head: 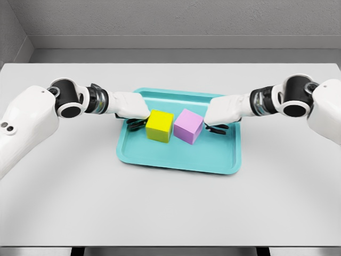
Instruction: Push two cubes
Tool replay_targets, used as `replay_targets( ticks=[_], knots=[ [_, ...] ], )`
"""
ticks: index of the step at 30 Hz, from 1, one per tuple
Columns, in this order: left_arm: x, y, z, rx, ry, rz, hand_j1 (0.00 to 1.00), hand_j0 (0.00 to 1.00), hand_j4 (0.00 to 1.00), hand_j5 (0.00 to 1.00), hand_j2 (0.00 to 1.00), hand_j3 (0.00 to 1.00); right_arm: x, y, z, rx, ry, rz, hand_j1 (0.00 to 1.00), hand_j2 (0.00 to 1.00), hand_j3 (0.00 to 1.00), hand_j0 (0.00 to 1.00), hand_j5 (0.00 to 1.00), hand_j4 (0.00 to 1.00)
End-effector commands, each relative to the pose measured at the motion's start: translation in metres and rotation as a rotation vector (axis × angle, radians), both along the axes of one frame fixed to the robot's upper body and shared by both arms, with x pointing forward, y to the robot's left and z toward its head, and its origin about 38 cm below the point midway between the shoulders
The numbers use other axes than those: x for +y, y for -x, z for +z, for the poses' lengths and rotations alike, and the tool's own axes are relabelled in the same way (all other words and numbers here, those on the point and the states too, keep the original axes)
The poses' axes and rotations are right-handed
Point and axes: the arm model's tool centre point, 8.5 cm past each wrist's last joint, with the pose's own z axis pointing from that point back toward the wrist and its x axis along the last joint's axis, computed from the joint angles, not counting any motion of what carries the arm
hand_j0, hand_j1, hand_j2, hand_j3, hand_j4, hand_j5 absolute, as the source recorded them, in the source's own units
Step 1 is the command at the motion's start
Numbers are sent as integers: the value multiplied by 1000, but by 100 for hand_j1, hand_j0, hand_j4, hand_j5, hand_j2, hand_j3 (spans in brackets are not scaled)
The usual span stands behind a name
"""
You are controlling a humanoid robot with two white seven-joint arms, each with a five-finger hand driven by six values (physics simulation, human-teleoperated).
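Nearest our head camera runs the bare front stretch of the grey table (170,213), which fills most of the view out to a grey wall at 12 o'clock.

Our two white arms reach inward from the 9 and 3 o'clock sides, forearms nearly level and wrists turned toward each other over the tray. Our left hand (130,109) lies palm down, its white back facing up and its dark fingertips (136,124) tucked beneath against the yellow cube's 9 o'clock face; we cannot tell whether those fingers are curled or spread. Our right hand (226,112) mirrors it, its dark fingertips (217,128) showing under the palm at the pink cube's 3 o'clock face, their state likewise unclear.

Between the hands sits a teal tray (160,157), a shallow rectangle with a raised rim, set slightly askew at the table's centre. Nothing stands between the cubes and our camera.

Both cubes rest on the tray floor, side by side and just touching or nearly so. Our yellow cube (160,126) sits at 9 o'clock of the pair, the pink cube (188,126) at 3 o'clock, turned slightly so one corner faces us.
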Motion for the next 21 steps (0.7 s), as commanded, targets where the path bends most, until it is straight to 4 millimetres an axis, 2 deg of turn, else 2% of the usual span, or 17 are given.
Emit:
replay_targets(
  ticks=[1, 6, 10, 11, 13, 14, 16, 19, 21],
  knots=[
    [0, -1, -2, 5, -1, 5, 0, 0, 0, 0, 0, 0, 6, 0, 0, 1, -8, 9, 0, 0, 0, 0, 0, 0],
    [11, -10, 6, -4, 21, 46, 0, 0, 0, 0, 0, 0, 21, -1, 4, -8, -22, 35, 0, 0, 0, 0, 0, 0],
    [10, -9, 5, 3, 26, 47, 0, 0, 0, 0, 0, 0, 20, -4, 12, -24, -29, 27, 0, 0, 0, 0, 0, 0],
    [10, -10, 6, 2, 26, 47, 0, 0, 0, 0, 0, 0, 15, -6, 16, -32, -34, 15, 0, 0, 0, 0, 0, 0],
    [10, -9, 5, 3, 26, 47, 0, 0, 0, 0, 0, 0, -18, -14, 37, -71, -67, -62, 0, 0, 0, 0, 0, 0],
    [10, -9, 5, 3, 26, 47, 0, 0, 0, 0, 0, 0, -27, -14, 39, -75, -68, -79, 0, 0, 0, 0, 0, 0],
    [10, -10, 7, -1, 26, 46, 1, 1, 1, 1, 1, 1, -29, -5, 14, -22, -60, -86, 0, 0, 0, 0, 0, 0],
    [12, -8, 10, 10, 53, 45, 1, 1, 1, 1, 1, 1, -31, 1, -10, 21, -25, -86, 0, 0, 0, 0, 0, 0],
    [4, -2, 13, 1, 58, 12, 1, 1, 1, 1, 1, 1, -31, 3, -24, 52, 0, -86, 0, 0, 0, 0, 0, 0]
  ],
)
